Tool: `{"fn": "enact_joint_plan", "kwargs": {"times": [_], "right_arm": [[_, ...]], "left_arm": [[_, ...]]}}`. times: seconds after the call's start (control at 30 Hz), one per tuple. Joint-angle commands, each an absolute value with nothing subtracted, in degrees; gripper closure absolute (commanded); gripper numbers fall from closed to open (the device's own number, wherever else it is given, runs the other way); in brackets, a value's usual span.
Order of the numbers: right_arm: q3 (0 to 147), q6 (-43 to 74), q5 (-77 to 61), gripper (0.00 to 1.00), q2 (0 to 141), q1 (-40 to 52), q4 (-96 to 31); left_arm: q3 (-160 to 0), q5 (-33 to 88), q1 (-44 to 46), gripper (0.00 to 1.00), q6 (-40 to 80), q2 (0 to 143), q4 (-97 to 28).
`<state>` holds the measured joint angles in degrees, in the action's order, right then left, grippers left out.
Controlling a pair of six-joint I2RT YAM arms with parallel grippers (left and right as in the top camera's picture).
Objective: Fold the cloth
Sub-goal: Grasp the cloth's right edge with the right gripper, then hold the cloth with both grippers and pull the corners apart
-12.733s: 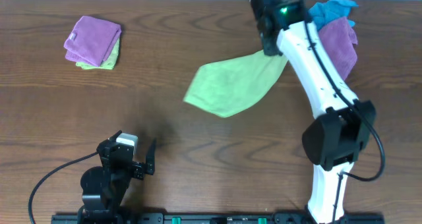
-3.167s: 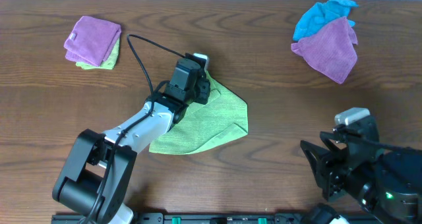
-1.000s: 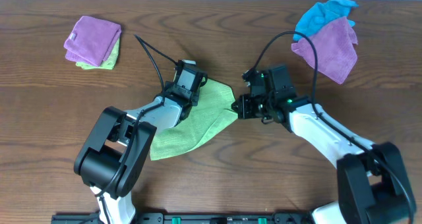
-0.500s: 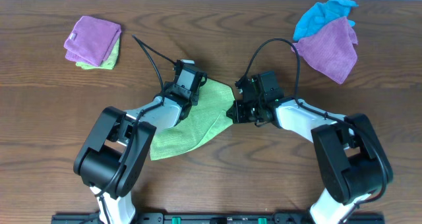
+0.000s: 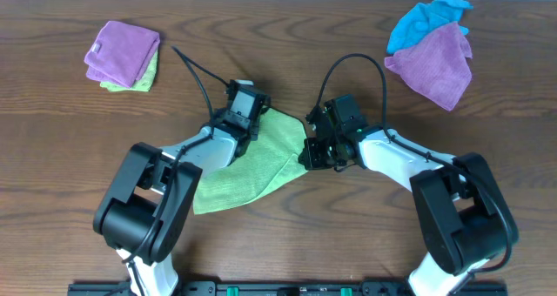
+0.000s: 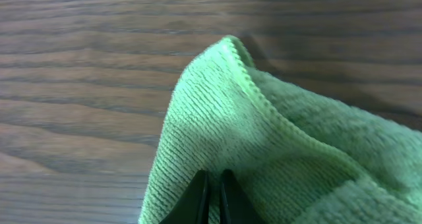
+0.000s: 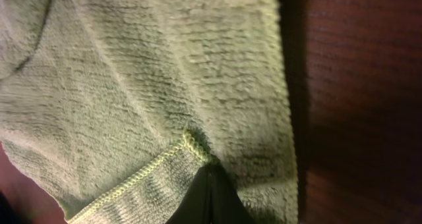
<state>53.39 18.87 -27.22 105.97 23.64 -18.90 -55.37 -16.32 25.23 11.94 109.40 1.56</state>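
Note:
The lime-green cloth (image 5: 252,161) lies crumpled in the middle of the table, its long tail running toward the front left. My left gripper (image 5: 253,120) sits at the cloth's far corner. In the left wrist view its black tips (image 6: 212,183) are shut on the ribbed cloth (image 6: 277,138) just behind the hemmed corner. My right gripper (image 5: 306,153) is at the cloth's right corner. In the right wrist view its tips (image 7: 208,179) are shut where the hemmed edge of the cloth (image 7: 151,85) bunches up.
A folded purple cloth (image 5: 124,50) rests on a folded lime one (image 5: 132,81) at the far left. A loose purple cloth (image 5: 435,65) and a bright blue cloth (image 5: 424,19) lie at the far right. Cables arch over both arms.
My right gripper has moved toward the front and slightly left, taking the cloth's right corner inward with it. The left gripper has moved toward the far side, come down and closed.

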Motion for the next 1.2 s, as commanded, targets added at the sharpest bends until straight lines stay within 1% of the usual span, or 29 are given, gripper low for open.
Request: {"fn": "enact_joint_plan", "kwargs": {"times": [0.0,0.33,0.43,0.53,0.67,0.73,0.77,0.8,0.83,0.87,0.97,1.03,1.07,1.17], "right_arm": [[50.78,18.41,-20.36,0.99,108.27,24.18,-22.33],[50.78,18.39,-20.34,0.98,108.27,24.18,-24.03],[50.78,18.39,-20.34,0.98,108.27,24.18,-23.97],[50.78,18.39,-20.34,0.98,108.27,24.18,-23.75],[50.78,18.37,-20.34,0.98,108.27,24.18,-23.77],[50.78,18.37,-20.34,0.98,108.27,24.18,-23.75],[50.78,18.37,-20.34,0.99,108.27,24.18,-23.75],[50.78,18.37,-20.34,0.98,108.27,24.18,-23.64],[50.78,18.39,-20.34,0.99,108.27,24.18,-23.44],[50.78,18.39,-20.34,0.99,108.27,24.16,-23.29],[50.78,18.41,-20.36,0.99,108.27,23.79,-22.65],[50.78,18.41,-20.75,0.98,108.27,23.33,-22.50],[50.78,18.41,-21.23,0.99,108.27,23.11,-22.52],[50.78,18.39,-21.23,0.99,108.27,22.79,-22.52]], "left_arm": [[-54.92,-18.59,22.04,0.91,11.16,108.97,0.62],[-54.92,-17.93,14.55,0.90,11.16,108.97,0.67],[-54.92,-15.97,14.26,0.95,11.14,108.90,0.67],[-54.92,-15.84,14.68,0.94,11.14,107.31,-0.05],[-54.92,-14.98,15.51,0.95,11.18,99.88,-2.79],[-54.92,-11.42,16.21,0.93,11.22,94.43,-5.82],[-54.92,-6.52,16.67,0.91,11.75,90.54,-7.88],[-54.92,-1.74,17.06,0.86,12.34,88.25,-9.17],[-54.89,2.87,17.47,0.84,12.25,86.72,-10.07],[-54.85,4.25,17.82,0.84,12.25,86.35,-10.59],[-53.82,5.58,18.68,0.84,13.23,88.25,-11.60],[-53.17,13.34,18.79,0.85,13.34,91.37,-11.27],[-53.15,16.78,18.81,0.87,13.34,92.86,-11.11],[-53.15,22.28,18.81,0.87,13.37,96.64,-10.00]]}}
